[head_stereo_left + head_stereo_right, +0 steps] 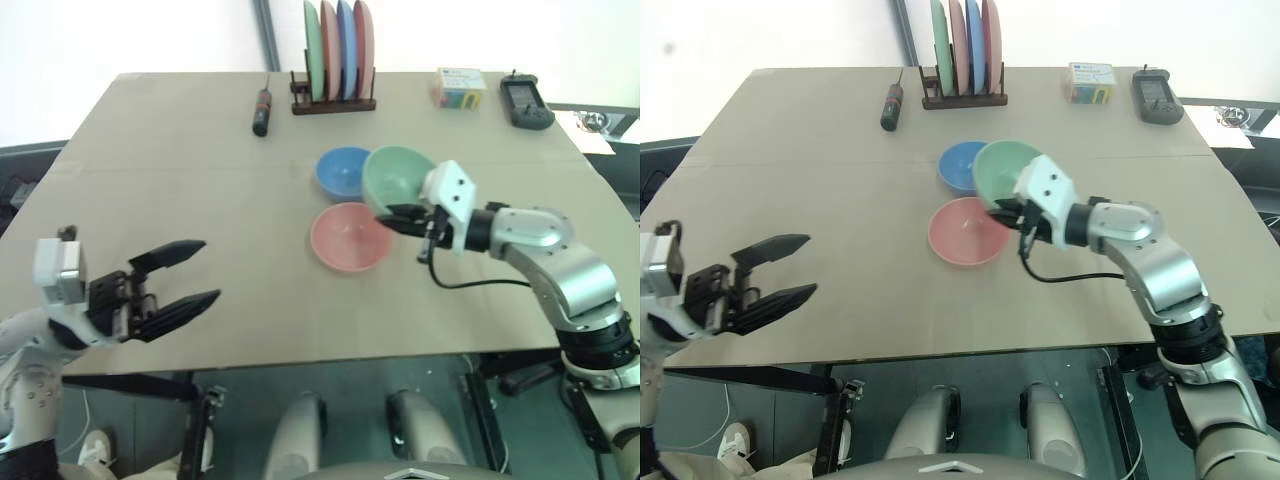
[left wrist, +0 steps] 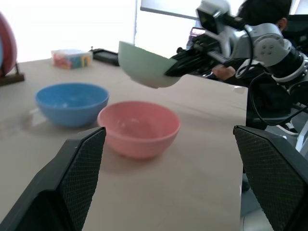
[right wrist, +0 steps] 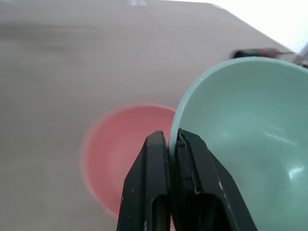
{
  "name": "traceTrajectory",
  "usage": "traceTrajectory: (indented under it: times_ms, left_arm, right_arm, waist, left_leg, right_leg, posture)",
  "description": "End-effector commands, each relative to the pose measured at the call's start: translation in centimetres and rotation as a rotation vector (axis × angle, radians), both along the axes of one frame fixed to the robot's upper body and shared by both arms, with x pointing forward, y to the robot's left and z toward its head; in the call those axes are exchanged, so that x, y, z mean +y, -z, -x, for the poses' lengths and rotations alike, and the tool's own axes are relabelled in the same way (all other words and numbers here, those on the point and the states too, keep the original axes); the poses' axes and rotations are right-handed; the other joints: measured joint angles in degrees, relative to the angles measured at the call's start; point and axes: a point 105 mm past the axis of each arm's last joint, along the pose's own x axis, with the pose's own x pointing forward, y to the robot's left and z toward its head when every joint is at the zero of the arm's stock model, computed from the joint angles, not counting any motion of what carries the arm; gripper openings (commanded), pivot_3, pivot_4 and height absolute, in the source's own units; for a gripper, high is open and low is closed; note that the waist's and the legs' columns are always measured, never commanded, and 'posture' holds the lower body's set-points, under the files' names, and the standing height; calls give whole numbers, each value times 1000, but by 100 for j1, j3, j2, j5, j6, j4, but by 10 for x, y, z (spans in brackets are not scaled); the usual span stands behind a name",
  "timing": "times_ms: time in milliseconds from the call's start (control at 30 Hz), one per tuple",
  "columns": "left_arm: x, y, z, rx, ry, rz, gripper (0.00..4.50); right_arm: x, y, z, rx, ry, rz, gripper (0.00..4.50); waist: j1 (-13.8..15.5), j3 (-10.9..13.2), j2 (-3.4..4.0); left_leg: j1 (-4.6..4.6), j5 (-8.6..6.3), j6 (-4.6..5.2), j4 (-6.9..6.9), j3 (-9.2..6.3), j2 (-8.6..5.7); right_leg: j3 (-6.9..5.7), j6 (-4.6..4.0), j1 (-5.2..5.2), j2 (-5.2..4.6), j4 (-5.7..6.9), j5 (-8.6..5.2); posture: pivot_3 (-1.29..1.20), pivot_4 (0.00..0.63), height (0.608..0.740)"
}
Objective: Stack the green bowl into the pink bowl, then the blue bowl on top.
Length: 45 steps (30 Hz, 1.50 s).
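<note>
Left pincer [image 1: 190, 275] spread, empty, lower left of the head view, well clear of the bowls. Pink bowl [image 1: 349, 237] sits mid-frame on the worktop [image 1: 180, 160], blue bowl [image 1: 342, 171] just behind it. Right pincer [image 1: 398, 217] pinches the green bowl [image 1: 397, 178] by its rim, tilted, lifted, right of centre. Risks: thin rim grip could slip; the tilted bowl may land askew or clip the blue one.

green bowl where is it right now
The green bowl is off the table, tilted, pinched by its rim in the right hand, just right of the blue bowl and above the far right edge of the pink bowl.
</note>
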Motion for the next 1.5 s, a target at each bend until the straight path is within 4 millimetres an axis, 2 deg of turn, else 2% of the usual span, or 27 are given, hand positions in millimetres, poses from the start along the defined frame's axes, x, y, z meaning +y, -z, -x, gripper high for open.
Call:
traceTrajectory:
  times_ms: [33,67,100,133,167,200,233,267,300,333,400,467,567,633,733,933,1133,1267,1333,1500]
  left_arm:
    - [3,-8,2,-47,9,-23,4500]
    - [3,-8,2,-44,12,-20,4500]
    - [3,-8,2,-41,14,-18,4500]
    - [3,-9,3,-41,15,-18,4500]
    - [3,-9,2,-43,13,-18,4500]
    - [3,-9,3,-40,15,-14,4500]
    - [3,-10,4,-34,15,-10,4500]
    - [2,-10,5,-30,16,-3,4500]
    - [2,-10,7,-27,15,1,4500]
    - [1,-10,8,-27,14,3,4500]
    - [0,-10,10,-32,3,9,4500]
    - [-1,-11,13,-35,-11,13,4500]
    - [-3,-12,16,-36,-25,19,4500]
    - [-5,-12,18,-33,-32,22,4500]
    - [-7,-16,25,-32,-66,44,4500]
    - [1,-6,33,13,-179,5,4500]
    - [-4,-7,41,17,-250,13,4500]
    - [-6,-7,41,-9,-281,-15,4500]
    - [-11,-9,42,-11,-284,-3,4500]
    - [-12,-10,45,-14,-301,-2,4500]
  right_arm:
    - [20,4,6,59,-75,-7,70]
    - [25,8,5,85,-79,-15,830]
    - [28,13,3,96,-83,-12,944]
    - [30,17,2,99,-82,-10,1397]
    - [31,18,0,106,-83,-26,1565]
    - [32,15,1,101,-97,-50,2002]
    - [32,10,3,90,-113,-74,2541]
    - [29,-2,2,67,-110,-128,2629]
    - [25,-17,0,34,-101,-188,3080]
    - [20,-30,-2,8,-91,-239,3325]
    - [7,-55,-12,-55,-63,-302,3325]
    - [-9,-63,-35,-180,-10,-225,3325]
    - [-28,-42,-75,-348,52,33,3325]
    - [-35,-27,-95,-412,68,156,3325]
    - [-37,-5,-123,-502,84,348,3325]
    - [-14,6,-135,-606,60,441,3325]
    - [14,11,-132,-711,8,490,3325]
    - [22,18,-133,-726,4,526,3325]
    - [22,21,-137,-731,35,552,2817]
    - [22,26,-140,-751,60,597,756]
  waist:
    - [-3,-1,-2]
    - [-7,0,-2]
    - [-17,-1,-3]
    - [-20,-1,-3]
    - [-22,-1,-3]
    - [-22,-1,-3]
    - [-21,-1,-3]
    - [-21,0,-2]
    - [-25,0,-2]
    - [-27,1,-1]
    - [-29,2,-1]
    - [-32,2,-1]
    - [-45,1,-2]
    - [-48,0,-5]
    - [-119,4,-2]
    - [-225,7,-3]
    - [-275,6,-4]
    - [-281,7,-2]
    - [-288,7,-3]
    - [-330,6,-3]
  left_leg:
    - [-1,0,0,1,2,-4]
    - [0,0,0,1,7,-5]
    - [-5,0,0,1,7,-5]
    - [-3,0,-1,0,7,-5]
    - [-3,0,-1,-2,7,-5]
    - [-4,0,-1,-6,6,-5]
    - [-4,0,-1,-8,5,-5]
    - [-4,0,-1,-11,5,-5]
    - [-4,-1,-1,-16,5,-5]
    - [-4,-1,-1,-17,5,-5]
    - [-4,-1,-1,-17,6,-5]
    - [-4,-1,-1,-15,8,-5]
    - [8,-1,-1,-14,12,-4]
    - [9,-1,-1,-15,16,-2]
    - [4,-1,-1,-20,22,-2]
    - [-10,0,-2,-50,31,-5]
    - [-7,0,-3,-59,24,-8]
    - [-2,4,-9,-57,22,-9]
    - [-1,5,-10,-57,22,-9]
    - [-2,6,-11,-57,21,-10]
  right_leg:
    - [0,-2,0,-7,0,1]
    - [1,-3,0,-10,-1,2]
    - [1,-3,-3,-9,-1,3]
    - [1,-4,-2,-9,0,3]
    - [2,-4,-3,-9,0,3]
    - [1,-4,-4,-8,-1,3]
    - [0,-4,-4,-8,-1,3]
    - [0,-4,-5,-7,-1,3]
    - [0,-4,-6,-7,-3,3]
    - [0,-4,-6,-7,-5,3]
    - [0,-2,-4,-8,-6,3]
    - [1,-2,-5,-9,-6,3]
    - [1,-3,-1,-8,-4,2]
    - [2,-3,-1,-8,-9,3]
    - [8,-6,-6,-7,-10,4]
    - [21,9,-36,-7,-7,15]
    - [19,-13,-36,-9,-4,2]
    - [20,-15,-36,-8,5,1]
    - [20,-15,-36,-8,7,1]
    - [20,-15,-36,-8,6,1]
  posture:
    - [0,150,740]
    - [0,150,740]
    - [0,150,740]
    - [0,150,740]
    - [0,150,740]
    - [0,150,740]
    - [0,150,740]
    - [0,150,740]
    - [0,150,740]
    - [0,150,740]
    - [0,150,740]
    - [0,150,740]
    - [0,150,740]
    - [0,150,740]
    - [0,150,740]
    - [0,150,740]
    - [0,150,740]
    - [0,150,740]
    - [0,150,740]
    - [0,150,740]
